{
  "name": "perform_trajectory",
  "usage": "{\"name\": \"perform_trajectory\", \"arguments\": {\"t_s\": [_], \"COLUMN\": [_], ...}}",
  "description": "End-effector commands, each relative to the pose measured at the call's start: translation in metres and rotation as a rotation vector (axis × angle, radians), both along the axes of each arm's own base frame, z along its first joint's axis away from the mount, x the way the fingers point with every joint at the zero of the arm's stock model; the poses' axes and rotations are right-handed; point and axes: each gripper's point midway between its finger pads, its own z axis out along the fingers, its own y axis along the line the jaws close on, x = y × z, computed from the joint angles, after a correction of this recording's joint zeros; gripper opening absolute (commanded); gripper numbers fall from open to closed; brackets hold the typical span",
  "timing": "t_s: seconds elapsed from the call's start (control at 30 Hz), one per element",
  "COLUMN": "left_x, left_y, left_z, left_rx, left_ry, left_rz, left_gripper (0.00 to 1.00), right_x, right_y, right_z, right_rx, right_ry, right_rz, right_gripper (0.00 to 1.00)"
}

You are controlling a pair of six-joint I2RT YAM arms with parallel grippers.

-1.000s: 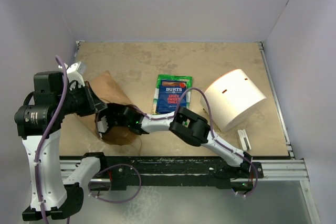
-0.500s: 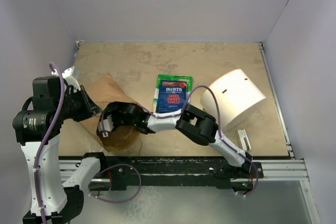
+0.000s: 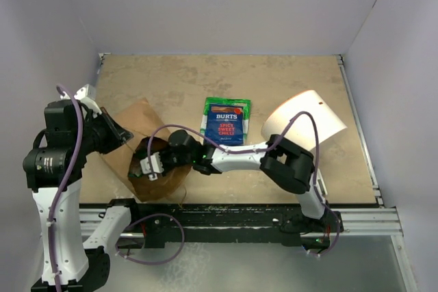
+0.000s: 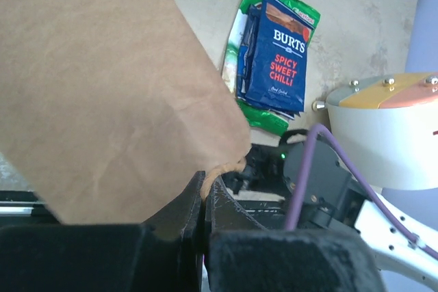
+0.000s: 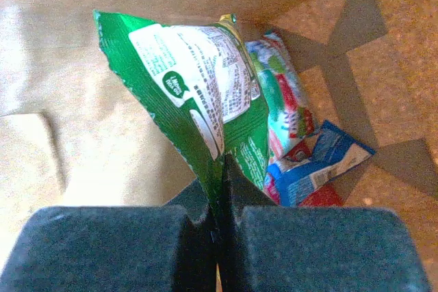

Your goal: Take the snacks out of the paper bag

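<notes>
One glossy green packet [image 5: 198,107] is being clamped by its edge in the right gripper [image 5: 220,193], inside the paper bag [image 3: 133,120].
Just beyond it, a crinkly multicoloured packet [image 5: 280,94] and a red-and-blue packet [image 5: 321,169] are lying on brown kraft. The left gripper [image 4: 205,193] is pinching the bag's handle, and a flat dark blue packet [image 3: 224,124] is resting outside on the table [image 3: 274,80].
</notes>
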Motion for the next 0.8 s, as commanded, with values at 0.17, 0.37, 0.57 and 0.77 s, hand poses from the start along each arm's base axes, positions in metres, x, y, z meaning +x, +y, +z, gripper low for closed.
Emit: {"name": "perform_trajectory", "arguments": {"t_s": [0.17, 0.37, 0.57, 0.77], "left_x": [0.038, 0.049, 0.060, 0.070], "left_y": [0.004, 0.002, 0.001, -0.001], "left_z": [0.011, 0.011, 0.007, -0.002], "left_rx": [-0.011, -0.021, -0.025, -0.033], "left_ry": [-0.079, -0.091, -0.088, -0.082], "left_rz": [0.040, 0.029, 0.020, 0.010], "left_gripper": [0.00, 0.00, 0.00, 0.00], "right_x": [-0.045, -0.057, -0.080, -0.092], "right_y": [-0.039, -0.062, -0.096, -0.141], "right_z": [0.053, 0.069, 0.092, 0.120], "right_rx": [-0.014, -0.044, -0.067, -0.080], "right_ry": [0.172, 0.247, 0.275, 0.293], "right_rz": [0.097, 0.076, 0.129, 0.134], "right_gripper": [0.00, 0.00, 0.00, 0.00]}}
